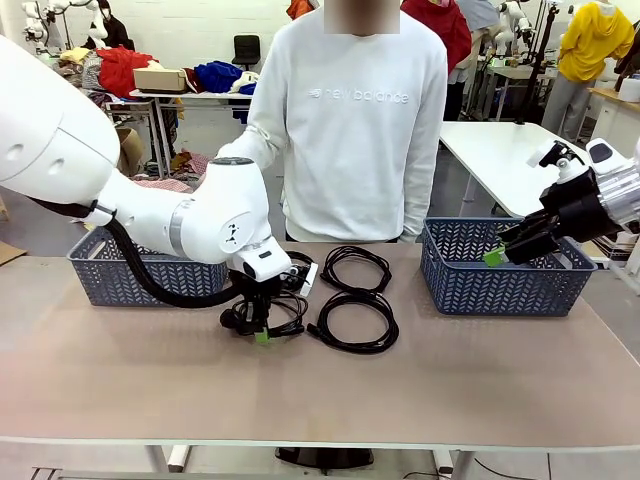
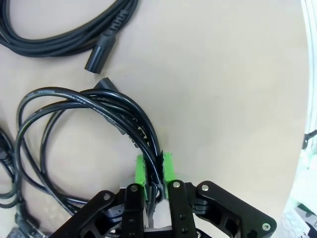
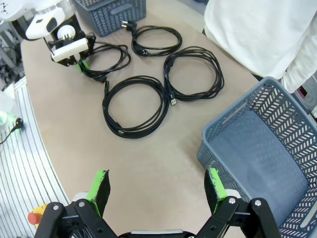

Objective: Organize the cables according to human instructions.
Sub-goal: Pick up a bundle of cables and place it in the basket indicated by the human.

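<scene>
Gripped cable (image 1: 290, 328) lies on the table (image 1: 450, 380) left of centre in the front view. Its strands are bunched between the green pads (image 2: 141, 171) of the left gripper (image 1: 262, 335), jaws narrow and clamped on the cord. In the left wrist view the coil (image 2: 64, 93) loops out to the upper left from the pinch point and lies flat on the tabletop.

The left arm comes in from the frame's left, elbow high, wrist bent steeply down so the fingers point at the table. The right wrist view has that gripper (image 3: 81, 64) in the upper left, on the same coil (image 3: 106, 57).

Three more coils lie loose:
- Second cable (image 1: 355, 322) is just right of the gripped one, at centre.
- Third cable (image 1: 355, 265) is behind it, nearer the person.
- Fourth cable (image 3: 156, 39) is top centre in the right wrist view, close to the left basket (image 3: 111, 12).

Another cord's plug (image 2: 101, 52) shows in the upper left of the left wrist view.

The left basket (image 1: 110, 275) sits behind the left arm and the right basket (image 1: 505, 275) is at mid-right. The right gripper (image 1: 495, 257) hangs over the right basket's rim, its arm entering from the right edge, angled down-left. Its jaws are spread wide and hold nothing (image 3: 158, 186).

The person in a white sweatshirt (image 1: 360, 120) stands at the far edge, top centre.
</scene>
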